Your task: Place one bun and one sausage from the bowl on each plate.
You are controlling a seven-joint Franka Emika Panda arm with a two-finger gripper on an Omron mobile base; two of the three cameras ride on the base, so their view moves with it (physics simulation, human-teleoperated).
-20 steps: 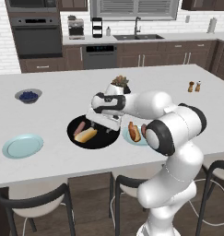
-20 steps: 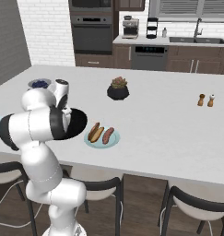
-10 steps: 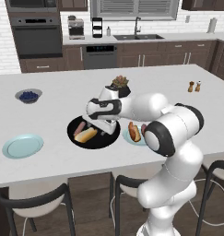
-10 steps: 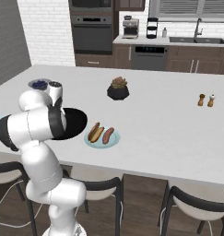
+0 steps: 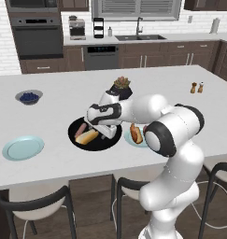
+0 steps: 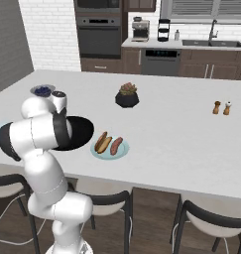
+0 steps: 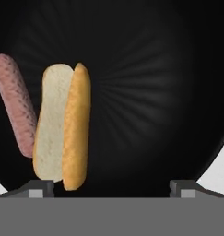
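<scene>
Left base view, left to right. A blueberry bowl point(image 5: 29, 96) stands far left on the counter point(image 5: 49, 163). Nearer the front edge lies an empty plate point(image 5: 23, 147), well apart from the rest. The black bowl point(image 5: 94, 135) sits mid-counter, holding a sausage point(image 5: 80, 130) and a bun point(image 5: 87, 137) lying side by side and touching. The gripper point(image 5: 104, 133) hangs low over the bowl's right half, just beside the bun; whether it touches anything cannot be told here. Behind the bowl stands a plant pot point(image 5: 122, 88). Just right of the bowl, the second plate point(image 5: 131, 137) carries a sausage; the arm hides most of that plate. Salt and pepper shakers point(image 5: 197, 87) stand far right.

Right base view: the second plate point(image 6: 109, 149) holds a bun point(image 6: 102, 142) and a sausage point(image 6: 116, 144) side by side. The arm covers most of the bowl point(image 6: 85, 131).

Hand view: the sausage point(image 7: 15, 103) lies at the left, the split bun point(image 7: 62, 126) against it, both on the bowl's floor point(image 7: 150, 92). The fingertips point(image 7: 38, 188) stand wide apart at the bottom edge; the bun's near end is between them, just beside the left tip.
</scene>
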